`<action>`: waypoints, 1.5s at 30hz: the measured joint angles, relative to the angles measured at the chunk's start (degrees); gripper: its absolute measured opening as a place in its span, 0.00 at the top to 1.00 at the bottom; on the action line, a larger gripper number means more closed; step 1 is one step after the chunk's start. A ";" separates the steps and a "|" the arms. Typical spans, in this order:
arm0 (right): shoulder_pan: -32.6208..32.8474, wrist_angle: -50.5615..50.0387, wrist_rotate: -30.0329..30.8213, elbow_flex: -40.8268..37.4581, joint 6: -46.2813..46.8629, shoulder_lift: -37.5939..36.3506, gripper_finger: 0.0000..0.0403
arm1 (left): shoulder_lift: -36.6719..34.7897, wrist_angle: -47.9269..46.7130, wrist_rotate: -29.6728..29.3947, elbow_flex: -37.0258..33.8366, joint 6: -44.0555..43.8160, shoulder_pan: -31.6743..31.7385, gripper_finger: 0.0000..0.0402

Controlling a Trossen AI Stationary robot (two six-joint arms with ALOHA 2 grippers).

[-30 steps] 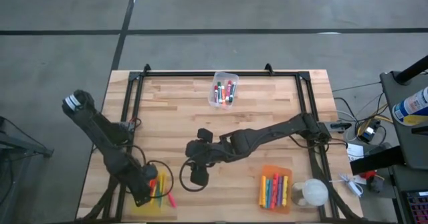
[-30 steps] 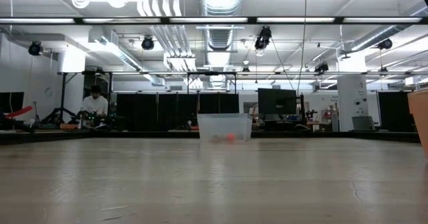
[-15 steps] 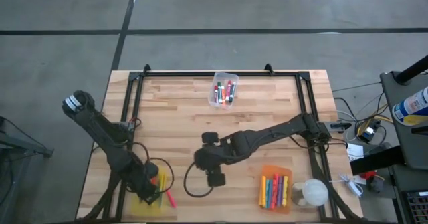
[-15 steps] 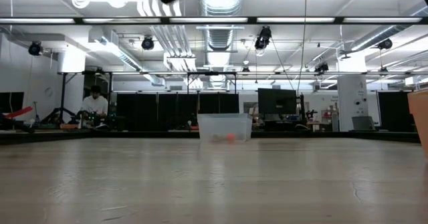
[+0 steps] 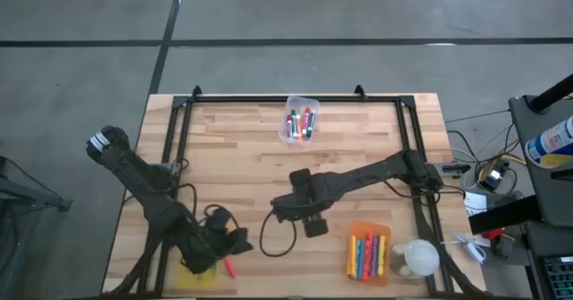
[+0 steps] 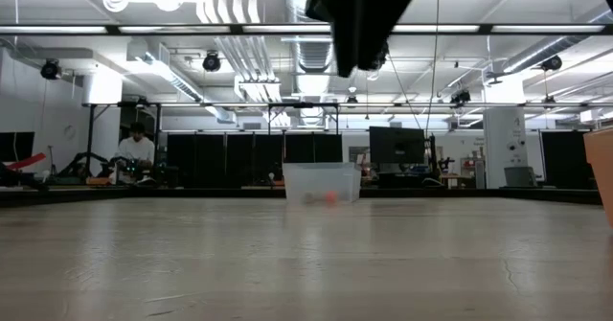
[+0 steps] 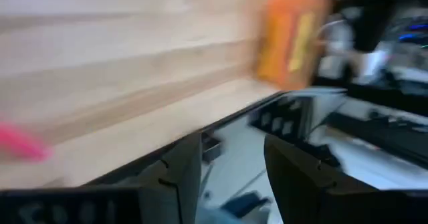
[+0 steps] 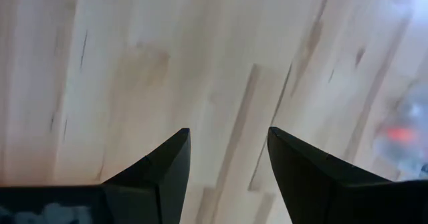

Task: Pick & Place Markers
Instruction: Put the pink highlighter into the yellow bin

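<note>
Markers (image 5: 368, 254) sit in the orange bin (image 5: 387, 231), more in the clear bin (image 5: 312, 102) and by the left gripper (image 5: 235, 238), jaws open, empty. Right gripper (image 5: 313, 225), jaws apart and empty, beside orange bin: descend square over one marker, close gently.

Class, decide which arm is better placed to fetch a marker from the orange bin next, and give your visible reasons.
Probably the right. The right gripper hangs over bare wood beside the orange bin of markers, jaws open and empty. The left gripper is across the table at the yellow bin.
</note>
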 joint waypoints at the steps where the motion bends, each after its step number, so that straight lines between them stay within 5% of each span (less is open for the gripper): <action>1: 0.04 -0.71 -0.26 -0.52 -0.06 -0.50 0.52 | 1.24 0.10 -1.89 1.91 1.43 0.35 0.61; 8: 0.62 -4.45 -0.69 -10.09 1.95 -8.31 0.52 | 13.80 -0.07 -3.06 15.21 4.21 2.66 0.61; 15: 0.30 2.98 -0.03 -26.71 4.27 -22.04 0.52 | 26.46 -6.10 8.77 24.06 2.30 4.04 0.61; 22: 0.08 11.36 0.07 -36.11 6.61 -32.53 0.52 | 31.77 -18.19 19.74 24.73 -4.52 5.03 0.61; 35: 0.09 12.58 0.09 -36.82 7.28 -34.68 0.52 | 32.83 -33.52 34.58 24.79 -9.23 5.24 0.61; 45: 0.06 14.88 0.09 -36.84 5.58 -34.54 0.52 | 34.47 -33.08 35.63 24.79 -10.94 5.24 0.61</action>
